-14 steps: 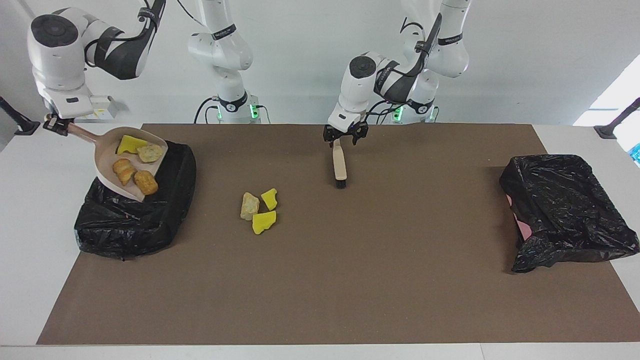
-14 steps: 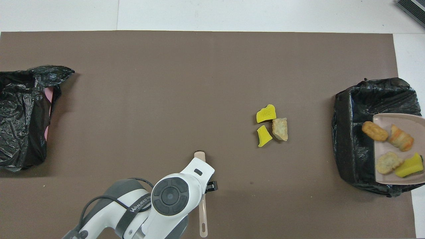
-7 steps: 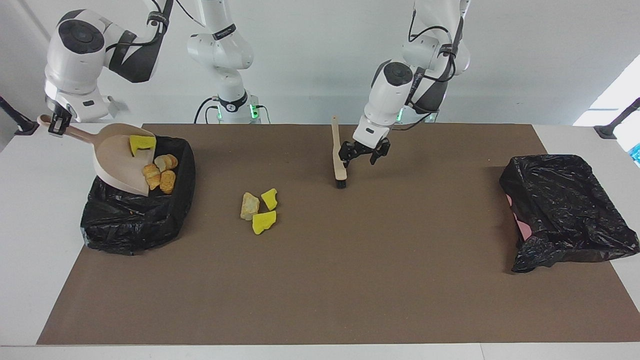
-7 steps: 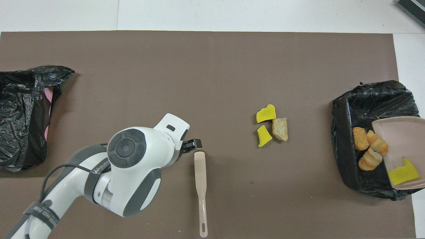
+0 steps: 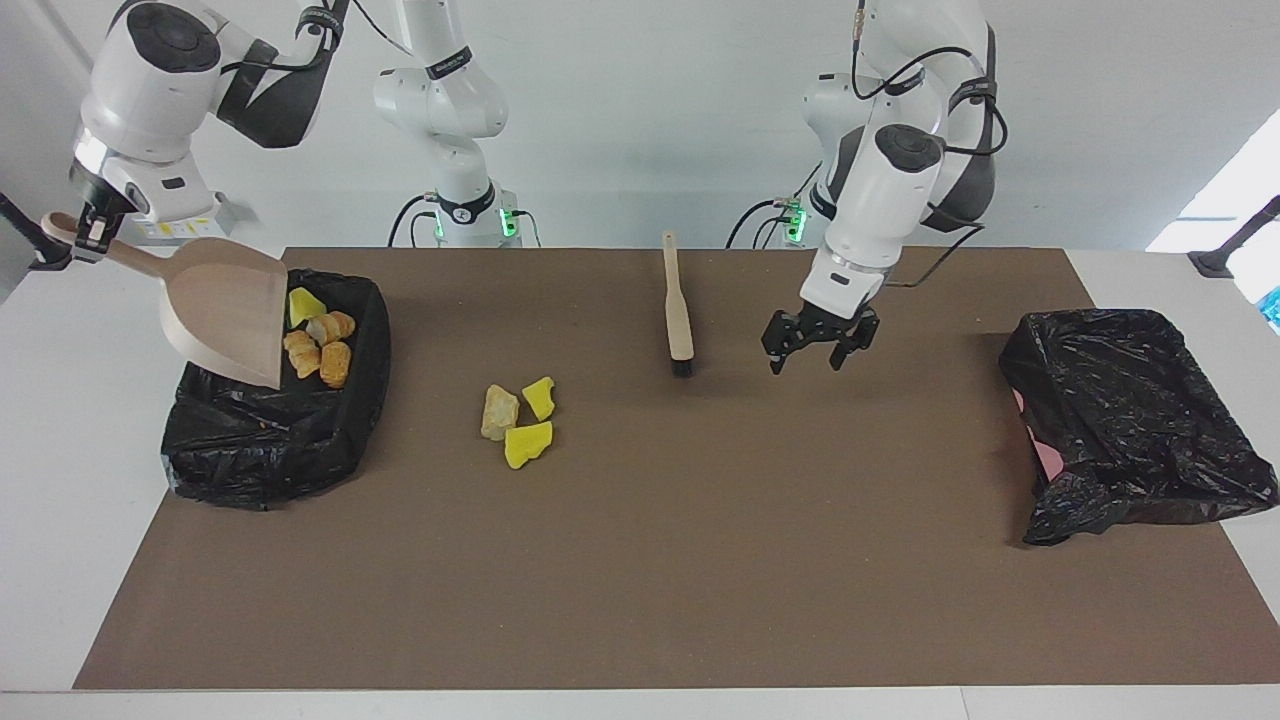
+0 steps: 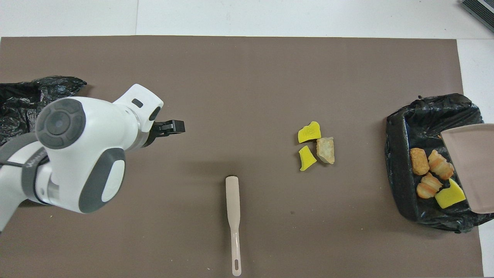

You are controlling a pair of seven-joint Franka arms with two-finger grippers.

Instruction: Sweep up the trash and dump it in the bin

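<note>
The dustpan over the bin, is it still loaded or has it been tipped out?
Tipped out. The dustpan tilts steeply over the bin, held by the right gripper, with nothing on it; four scraps lie in the bin.

Dustpan [image 6: 472,166] runs off the overhead view's edge; its handle and the right gripper [image 5: 88,228] holding it lie outside that view. In the facing view the tilted pan covers part of the bin [image 5: 270,450] interior but none of the dumped scraps [image 5: 320,345]. Left gripper [image 5: 820,345]: the arm's body hides most of it from above, one fingertip [image 6: 173,126] showing. The same arm covers part of the second black bag [image 6: 19,108], also cut by the frame.
</note>
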